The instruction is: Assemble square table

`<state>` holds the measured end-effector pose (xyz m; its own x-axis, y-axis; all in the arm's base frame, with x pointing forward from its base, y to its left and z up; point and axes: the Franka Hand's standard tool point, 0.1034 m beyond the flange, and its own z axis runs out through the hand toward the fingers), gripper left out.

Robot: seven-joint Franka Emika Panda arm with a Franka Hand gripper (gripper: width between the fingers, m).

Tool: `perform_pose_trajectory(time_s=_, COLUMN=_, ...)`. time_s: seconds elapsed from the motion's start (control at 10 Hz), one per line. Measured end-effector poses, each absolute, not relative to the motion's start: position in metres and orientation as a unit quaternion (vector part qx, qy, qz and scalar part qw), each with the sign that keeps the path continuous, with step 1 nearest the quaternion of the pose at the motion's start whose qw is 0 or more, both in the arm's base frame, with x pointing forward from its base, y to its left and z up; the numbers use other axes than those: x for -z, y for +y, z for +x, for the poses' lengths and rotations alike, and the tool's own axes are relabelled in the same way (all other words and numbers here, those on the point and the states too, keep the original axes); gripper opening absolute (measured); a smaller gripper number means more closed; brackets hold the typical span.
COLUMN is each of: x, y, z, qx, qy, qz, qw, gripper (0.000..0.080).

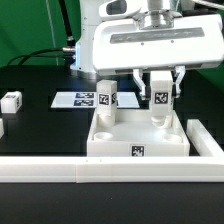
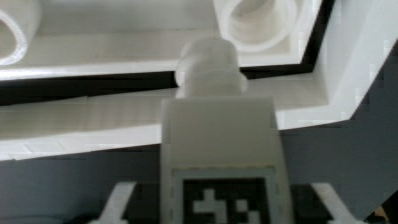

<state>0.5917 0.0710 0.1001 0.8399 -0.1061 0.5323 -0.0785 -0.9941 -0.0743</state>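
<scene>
Right now I judge the step in hand to be fitting the second leg. The gripper point(image 1: 160, 84) is clamped on a leg point(image 1: 161, 100), holding it upright over the near corner of the table top point(image 1: 115, 140) on the exterior view's right. Another leg point(image 1: 107, 100) stands in the far corner on the exterior view's left.

In the wrist view the held leg's narrow tip points down at the top, close beside a round socket point(image 2: 267, 25) but not in it, as far as I can tell. So the next move calls for a small sideways correction to bring the tip over the hole. After that come a straight descent and, I expect, a twist to seat it.

The table top lies on a black table point(image 1: 40, 128), tucked against the white border rail point(image 1: 60, 170) that runs along the near side and up the exterior view's right. The marker board point(image 1: 72, 100) lies flat, just to the exterior view's left of the top. A spare leg point(image 1: 10, 100) waits well apart at the exterior view's far left. There is little room around the corner I am working.
</scene>
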Motion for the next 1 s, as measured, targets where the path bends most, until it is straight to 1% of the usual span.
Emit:
perform_pose_trajectory(time_s=0.2, x=-0.099, y=0.070, z=0.592, qx=0.291, qy=0.049, qz=-0.955, qw=0.020, gripper=0.0282)
perform_pose_trajectory(time_s=0.3, x=-0.097, y=0.074, z=0.593, qx=0.288, qy=0.047, qz=-0.956, qw=0.023, gripper=0.0282)
perform_pose_trajectory(time_s=0.6, x=-0.091, y=0.080, z=0.593, qx=0.291, qy=0.043, qz=-0.956, qw=0.023, gripper=0.0282)
perform_pose_trajectory(time_s=0.9, x=-0.080, y=0.091, z=0.589, qx=0.278, qy=0.037, qz=-0.960, qw=0.028, gripper=0.0282)
perform_pose_trajectory(time_s=1.0, x=-0.079, y=0.091, z=0.588, qx=0.281, qy=0.036, qz=-0.959, qw=0.027, gripper=0.0282)
